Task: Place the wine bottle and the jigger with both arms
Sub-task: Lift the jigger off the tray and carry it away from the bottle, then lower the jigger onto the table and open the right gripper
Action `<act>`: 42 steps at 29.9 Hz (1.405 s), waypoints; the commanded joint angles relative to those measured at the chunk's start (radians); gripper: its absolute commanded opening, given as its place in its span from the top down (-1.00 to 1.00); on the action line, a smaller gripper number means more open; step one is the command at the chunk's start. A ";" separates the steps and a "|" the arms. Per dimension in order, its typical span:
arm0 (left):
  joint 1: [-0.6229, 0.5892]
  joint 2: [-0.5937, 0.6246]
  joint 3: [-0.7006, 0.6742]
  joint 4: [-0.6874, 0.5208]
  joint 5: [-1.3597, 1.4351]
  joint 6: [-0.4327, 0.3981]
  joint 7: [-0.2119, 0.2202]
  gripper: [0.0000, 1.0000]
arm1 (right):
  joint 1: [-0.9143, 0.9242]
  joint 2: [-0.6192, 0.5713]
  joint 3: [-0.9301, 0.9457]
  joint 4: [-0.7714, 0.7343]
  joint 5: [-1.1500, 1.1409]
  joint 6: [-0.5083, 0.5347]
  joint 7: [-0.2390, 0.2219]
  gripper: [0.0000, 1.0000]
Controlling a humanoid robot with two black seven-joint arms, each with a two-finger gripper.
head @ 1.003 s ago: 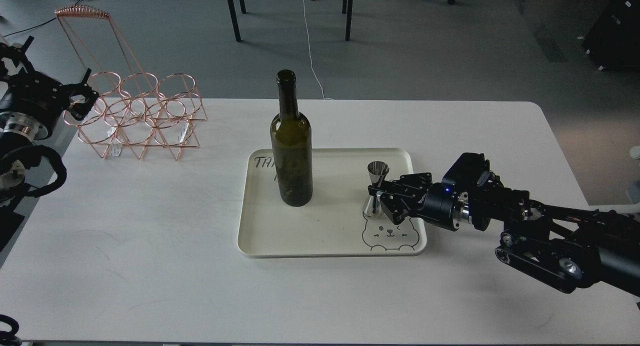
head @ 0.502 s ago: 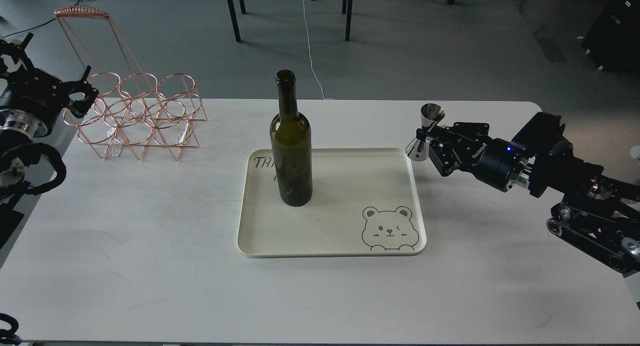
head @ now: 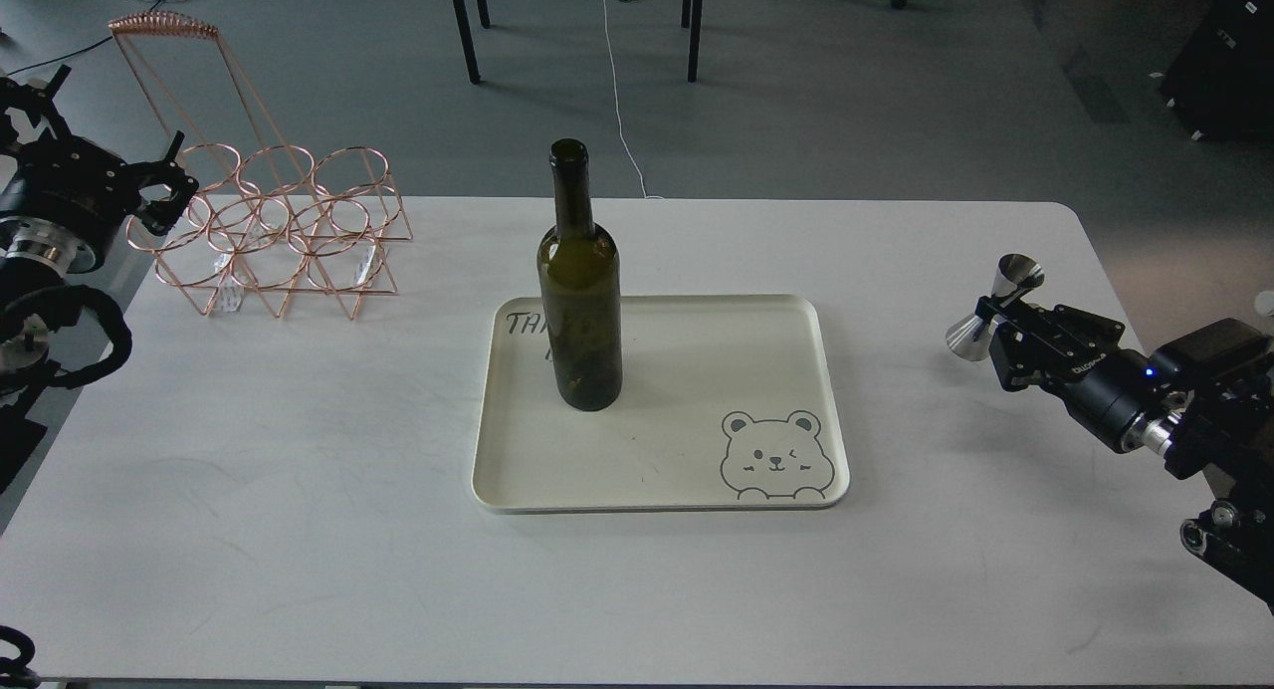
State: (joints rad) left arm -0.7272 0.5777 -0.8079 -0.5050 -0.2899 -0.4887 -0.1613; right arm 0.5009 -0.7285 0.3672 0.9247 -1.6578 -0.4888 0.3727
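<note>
The jigger (head: 993, 307) is held at its narrow waist between the fingers of the right gripper (head: 998, 323), which are closed on it. It is carried tilted, its wide end lower and toward the tray, its small cup higher, and it is kept off the table (head: 299, 490). Held at the waist, the two cones sit either side of the fingers, so it probably cannot slip out along its length. It hangs over the right part of the table, well apart from the tray (head: 478, 470); judged from this, a place beside the tray is probably meant for it, and it must be made upright before it is released.

The wine bottle (head: 580, 291) stands upright on the left half of the tray, far from the right fingers and untouched. No label is seen on its glass. It is judged to be the job of the left arm, so this part is not yet done.

The left gripper (head: 169, 196) is seen at the left edge, just beside the copper wire rack (head: 289, 236). Its fingers appear spread, with nothing between them.

On the tray some handwriting is partly hidden behind the bottle; only "TH" or similar can be read. A winking bear is drawn in its near right corner. White lettering is printed on the right gripper body, too small to be read with certainty.
</note>
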 commanded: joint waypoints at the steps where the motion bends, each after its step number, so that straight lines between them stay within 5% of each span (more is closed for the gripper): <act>1: 0.000 -0.004 0.001 -0.001 0.000 0.000 0.000 -0.97 | -0.028 0.009 -0.007 -0.038 0.041 0.000 0.009 0.90; 25: 0.002 0.021 0.001 -0.001 0.000 0.000 -0.001 -0.97 | -0.058 0.055 -0.011 -0.075 0.053 0.000 0.012 0.66; 42: 0.000 0.017 0.000 -0.003 0.000 0.000 -0.001 -0.97 | -0.081 0.041 -0.047 0.003 0.053 0.000 0.012 -0.44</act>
State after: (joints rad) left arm -0.7270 0.5940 -0.8069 -0.5070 -0.2900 -0.4887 -0.1611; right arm 0.4284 -0.6821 0.3208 0.9116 -1.6044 -0.4888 0.3851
